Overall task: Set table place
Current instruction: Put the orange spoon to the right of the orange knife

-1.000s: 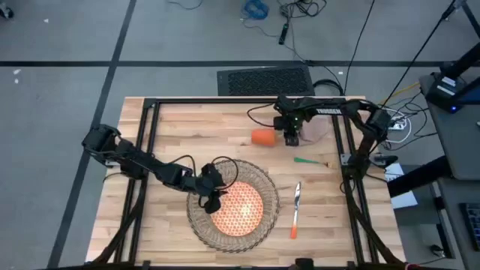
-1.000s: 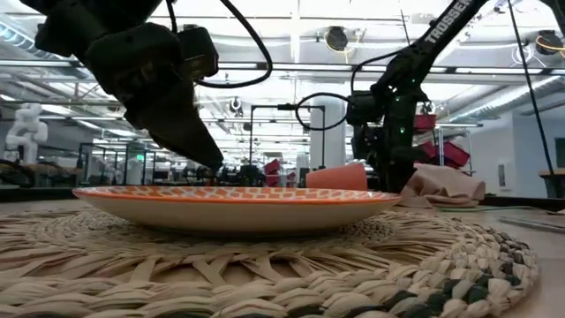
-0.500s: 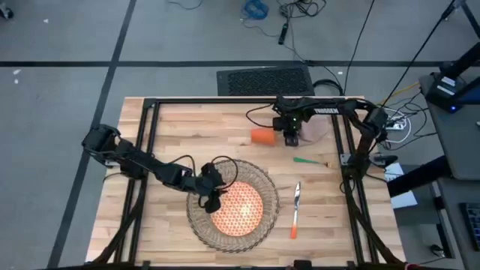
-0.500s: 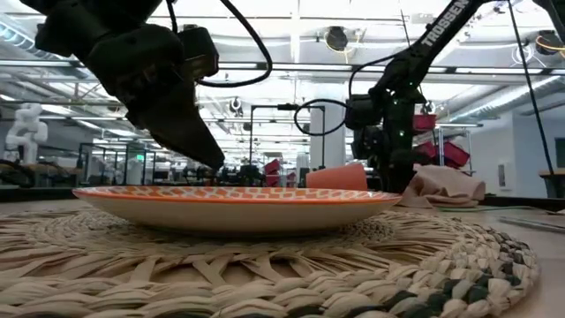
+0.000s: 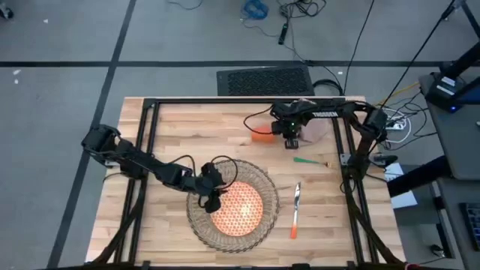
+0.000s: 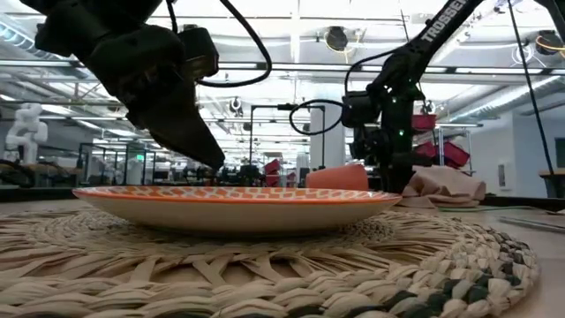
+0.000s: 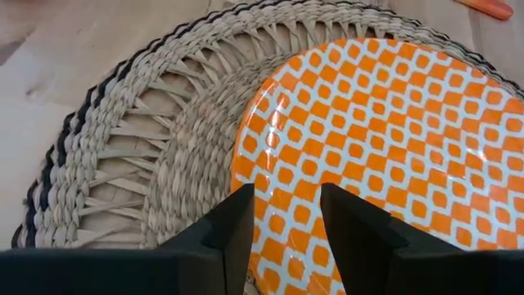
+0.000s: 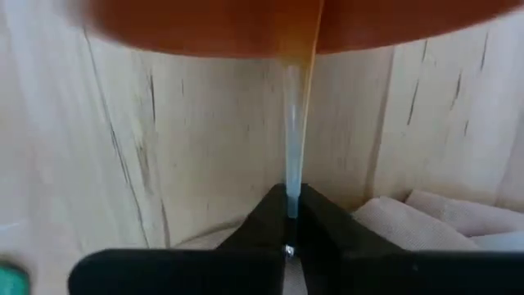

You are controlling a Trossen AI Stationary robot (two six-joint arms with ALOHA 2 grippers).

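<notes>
The round orange-patterned plate (image 5: pixel 240 208) lies on the woven placemat (image 5: pixel 264 225) near the table's front. My left gripper (image 7: pixel 285 215) stands open over the plate's left rim (image 7: pixel 246 156); whether it touches the plate, I cannot tell. At the far side, my right gripper (image 5: pixel 283 138) is shut on a thin utensil beside the small orange cup (image 5: pixel 259 136). The beige napkin (image 5: pixel 319 129) lies just right of it. A green-handled utensil (image 5: pixel 309 160) and an orange-handled knife (image 5: pixel 295 211) lie flat on the wood to the right of the placemat. My right gripper pinches the thin utensil (image 8: pixel 291 176) between its two fingers, seen edge-on in the right wrist view. The fingers come from the table's right side, slanting down.
The table's black frame rails (image 5: pixel 147 150) run along the left and right sides. Bare wood lies at the far left (image 5: pixel 195 127) and around the cutlery. Cables and a dark mat (image 5: pixel 264 79) lie on the floor beyond the far edge.
My right gripper has shifted slightly toward the table's left and turned at the wrist, still shut on the thin utensil. Less of the cup shows from above now.
</notes>
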